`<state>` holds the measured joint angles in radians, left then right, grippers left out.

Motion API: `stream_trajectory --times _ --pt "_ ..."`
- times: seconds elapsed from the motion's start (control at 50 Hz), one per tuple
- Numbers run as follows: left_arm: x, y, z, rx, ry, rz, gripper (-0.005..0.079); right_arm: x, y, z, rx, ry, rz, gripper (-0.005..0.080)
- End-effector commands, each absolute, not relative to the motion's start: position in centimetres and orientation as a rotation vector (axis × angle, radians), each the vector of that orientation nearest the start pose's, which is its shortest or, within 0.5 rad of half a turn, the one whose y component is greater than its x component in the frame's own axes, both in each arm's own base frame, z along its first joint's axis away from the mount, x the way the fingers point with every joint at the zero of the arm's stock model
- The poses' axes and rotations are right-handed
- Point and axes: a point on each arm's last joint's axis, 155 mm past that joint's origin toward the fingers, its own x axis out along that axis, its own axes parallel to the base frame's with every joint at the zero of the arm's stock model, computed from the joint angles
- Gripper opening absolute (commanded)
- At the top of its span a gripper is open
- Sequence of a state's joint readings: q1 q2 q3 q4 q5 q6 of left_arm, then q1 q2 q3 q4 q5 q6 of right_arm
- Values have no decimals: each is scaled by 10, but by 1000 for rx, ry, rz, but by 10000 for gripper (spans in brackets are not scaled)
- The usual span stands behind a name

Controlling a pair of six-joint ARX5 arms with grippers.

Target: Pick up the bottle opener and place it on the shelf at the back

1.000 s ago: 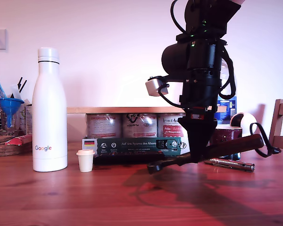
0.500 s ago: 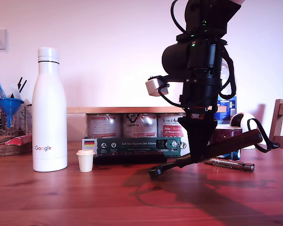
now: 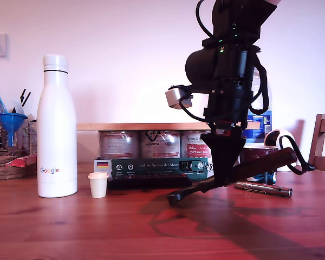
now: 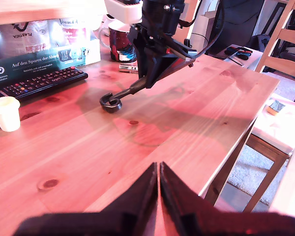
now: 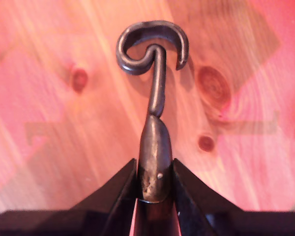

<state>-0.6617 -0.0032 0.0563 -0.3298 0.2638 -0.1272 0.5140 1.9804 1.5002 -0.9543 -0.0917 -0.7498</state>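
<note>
Nearest, my first gripper (image 4: 159, 196) sits clenched on nothing over the reddish-brown wooden tabletop (image 3: 97, 227). Beyond, my second gripper (image 3: 226, 174) clamps the dark wooden-handled bottle opener (image 3: 244, 170), tilted, head lowest. Lift higher, level it, then clear the light wooden plank shelf (image 3: 135, 126) over 3 cans.

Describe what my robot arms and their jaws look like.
My second gripper hangs on a bulky black arm with looping black cables, small green lights and a light grey box-shaped camera. Its black jaws taper to a wedge. My first gripper shows only black, pointed jaws.
</note>
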Motion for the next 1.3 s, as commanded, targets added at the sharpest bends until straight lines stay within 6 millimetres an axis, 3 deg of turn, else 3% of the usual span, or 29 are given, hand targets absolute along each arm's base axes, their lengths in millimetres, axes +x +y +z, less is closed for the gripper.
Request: stream_trajectory --times 0.0,0.26,0.7,0.86,1.28 --pt "153 -182 106 -55 342 -907 -24 357 229 68 -879 1088 1008 -13" --pt "153 -182 106 -55 343 -907 -24 374 243 95 -855 1004 1006 -13" --pt "153 -182 106 -55 342 -907 -24 378 250 107 -822 974 1014 -13" --pt "153 -182 106 -55 343 -907 -24 391 261 129 -791 905 1005 -13" --pt "159 -180 112 -40 303 -883 -24 429 265 192 -712 750 929 -13"
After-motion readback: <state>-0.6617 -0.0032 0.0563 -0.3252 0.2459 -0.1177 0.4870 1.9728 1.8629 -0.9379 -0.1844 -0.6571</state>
